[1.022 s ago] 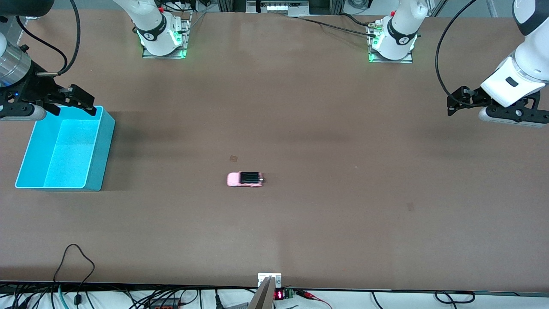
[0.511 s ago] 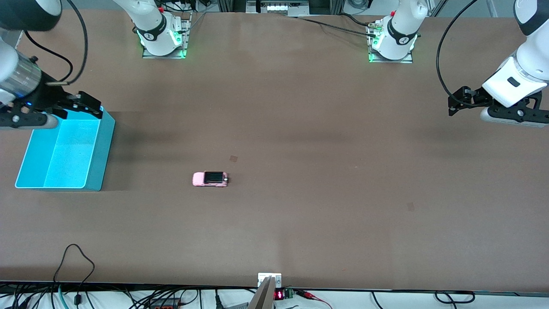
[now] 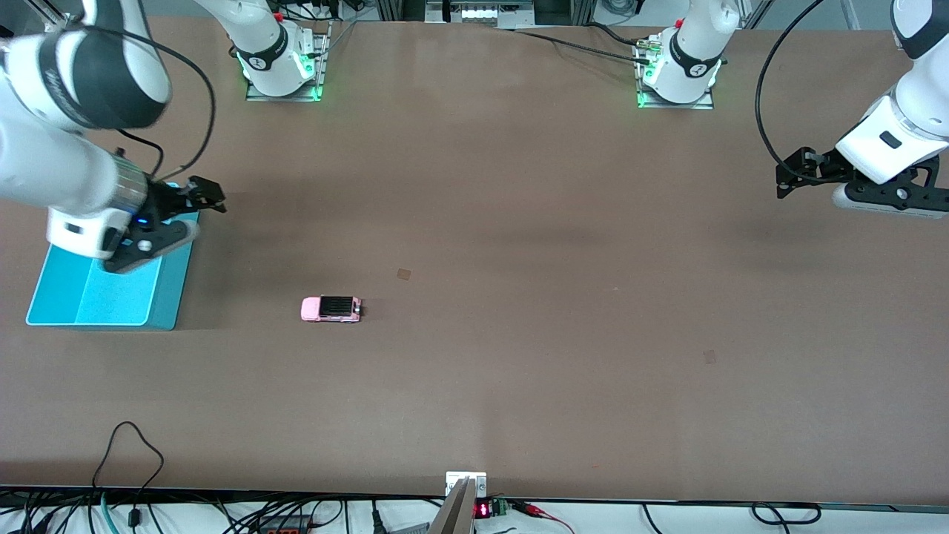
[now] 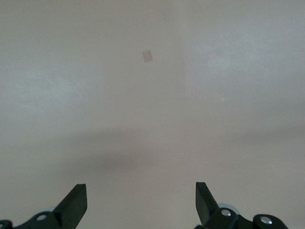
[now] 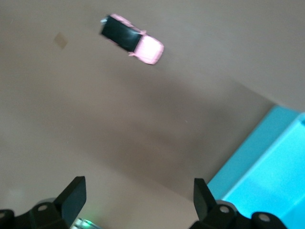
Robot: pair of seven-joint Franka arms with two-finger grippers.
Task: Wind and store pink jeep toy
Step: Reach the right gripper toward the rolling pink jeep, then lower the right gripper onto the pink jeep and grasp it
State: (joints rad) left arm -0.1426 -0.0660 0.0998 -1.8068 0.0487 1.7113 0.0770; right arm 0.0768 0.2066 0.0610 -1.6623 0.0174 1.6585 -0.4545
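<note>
I see the jeep on bare worktop, mid-depth, toward the right arm's end, near the bin. R gripper spread, over bin's corner. L gripper spread, waiting over its own end.

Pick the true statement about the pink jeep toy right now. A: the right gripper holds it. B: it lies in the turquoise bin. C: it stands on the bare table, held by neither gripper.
C: the pink jeep toy stands on the table outside the turquoise bin, clear of the open right gripper and left gripper.
</note>
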